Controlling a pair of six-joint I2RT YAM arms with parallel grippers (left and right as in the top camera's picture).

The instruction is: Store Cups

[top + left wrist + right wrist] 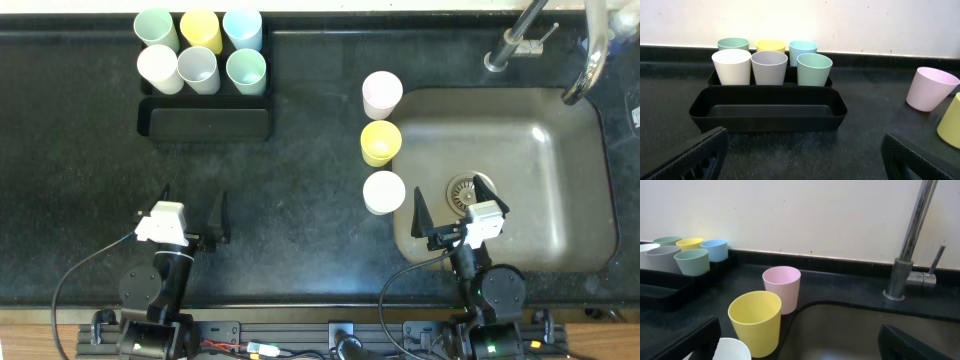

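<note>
Both arms sit drawn back near their bases. The left gripper [193,207] gapes wide, holding nothing, facing the black tray [205,125]. The right gripper [452,203], also released, hangs over the sink [560,180]. The pink cup [382,92], yellow cup [380,142] and white cup [384,191] line the counter [300,200] beside the sink.

Likely a kitchen, dark speckled countertop [300,190], steel sink [530,130] with drain, chrome tap [910,240], white wall

Matt plastic cups [381,143], brushed steel sink [560,170]
</note>
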